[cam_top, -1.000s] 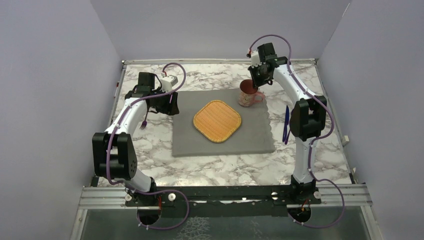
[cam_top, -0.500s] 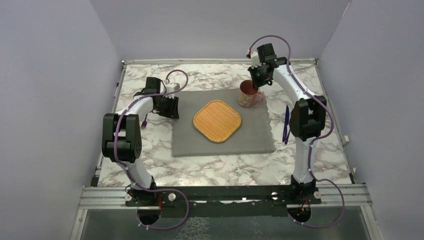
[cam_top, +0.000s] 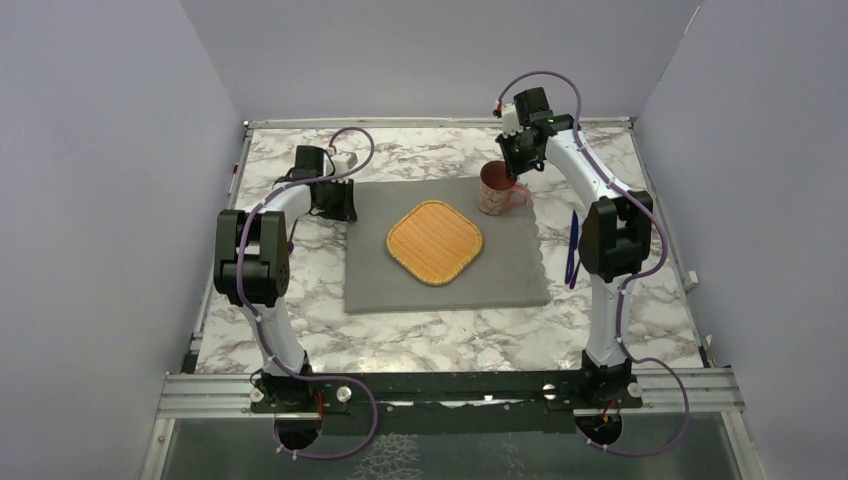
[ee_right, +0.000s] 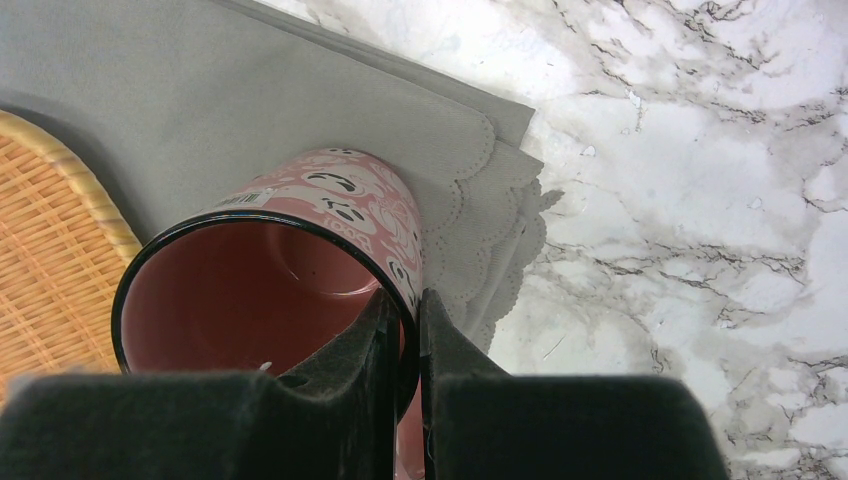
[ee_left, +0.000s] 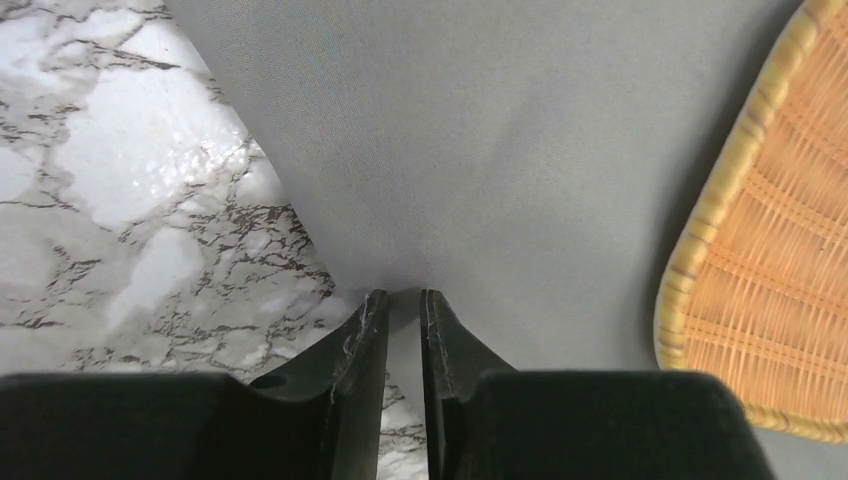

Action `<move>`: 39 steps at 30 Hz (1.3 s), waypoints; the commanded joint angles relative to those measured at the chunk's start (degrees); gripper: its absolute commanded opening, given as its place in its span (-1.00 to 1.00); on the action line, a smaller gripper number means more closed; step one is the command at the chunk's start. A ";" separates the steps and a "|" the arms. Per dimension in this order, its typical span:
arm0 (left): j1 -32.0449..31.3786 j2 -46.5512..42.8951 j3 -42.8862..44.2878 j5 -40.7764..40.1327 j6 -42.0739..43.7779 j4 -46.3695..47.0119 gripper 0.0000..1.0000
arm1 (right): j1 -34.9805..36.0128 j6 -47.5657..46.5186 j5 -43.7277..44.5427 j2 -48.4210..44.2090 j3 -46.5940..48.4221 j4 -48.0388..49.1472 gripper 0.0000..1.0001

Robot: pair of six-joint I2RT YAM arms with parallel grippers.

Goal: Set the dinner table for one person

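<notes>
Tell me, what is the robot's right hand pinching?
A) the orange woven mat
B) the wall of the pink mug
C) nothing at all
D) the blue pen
B: in the right wrist view the right hand is shut on the wall of the pink mug, with one finger inside the rim and one outside.

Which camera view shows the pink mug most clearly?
The right wrist view: the mug fills it, with its dark rim, pink inside and patterned wall, which the right gripper pinches. The top external view shows it small but whole, with its handle, on the grey placemat. The left wrist view lacks it.
</notes>
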 commanded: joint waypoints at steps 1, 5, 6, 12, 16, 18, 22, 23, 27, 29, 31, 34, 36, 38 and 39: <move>0.28 3.62 1.37 -0.23 -0.53 1.63 -0.57 | 0.42 -0.13 0.23 -0.55 0.44 2.78 -0.99; 0.30 6.19 2.20 -0.15 -1.01 2.11 -0.57 | 0.50 -0.13 0.47 -0.81 0.52 2.47 -0.99; 0.29 6.79 2.49 -0.24 -1.09 2.16 -0.57 | 0.43 -0.17 0.49 -0.81 0.54 2.34 -0.99; 0.28 9.02 4.09 -1.46 -1.06 2.43 -0.57 | 0.45 -0.30 0.66 -1.33 0.22 2.15 -0.99; 0.28 9.22 4.21 -1.09 -1.18 2.43 -0.58 | 0.44 -0.56 0.99 -1.31 -0.21 2.36 -0.99; 0.29 8.79 3.69 -0.90 -1.31 2.44 -0.58 | 0.44 -0.66 1.31 -1.34 -0.49 2.66 -0.99; 0.28 6.93 1.73 -1.44 -0.82 2.40 -0.58 | 0.50 -0.49 1.46 -1.55 -0.70 3.18 -0.99; 0.28 6.41 1.18 -1.57 -0.65 2.37 -0.58 | 0.46 -0.42 1.50 -1.60 -0.70 3.28 -0.99; 0.31 4.44 -0.79 -1.77 -0.45 2.09 -0.58 | 0.43 -0.14 1.31 -1.69 -0.74 3.47 -0.99; 0.28 3.72 -1.60 -1.58 -0.35 2.00 -0.58 | 0.47 -0.06 1.07 -1.71 -1.02 3.52 -0.99; 0.28 3.21 -2.16 -1.64 -0.28 1.84 -0.58 | 0.44 -0.04 1.02 -1.86 -1.48 3.65 -0.99; 0.28 2.94 -2.67 -1.81 -0.17 1.74 -0.58 | 0.45 -0.17 0.85 -1.74 -1.83 3.53 -0.99; 0.28 2.93 -2.84 -2.01 -0.17 1.73 -0.58 | 0.50 -0.38 0.76 -1.38 -1.54 2.92 -0.99; 0.28 3.01 -2.86 -2.07 -0.18 1.73 -0.58 | 0.48 -0.46 1.02 -0.77 -1.01 1.69 -0.79; 0.28 2.97 -2.80 -2.15 -0.17 1.75 -0.58 | 0.49 -0.89 0.92 -0.73 -1.25 1.56 -0.69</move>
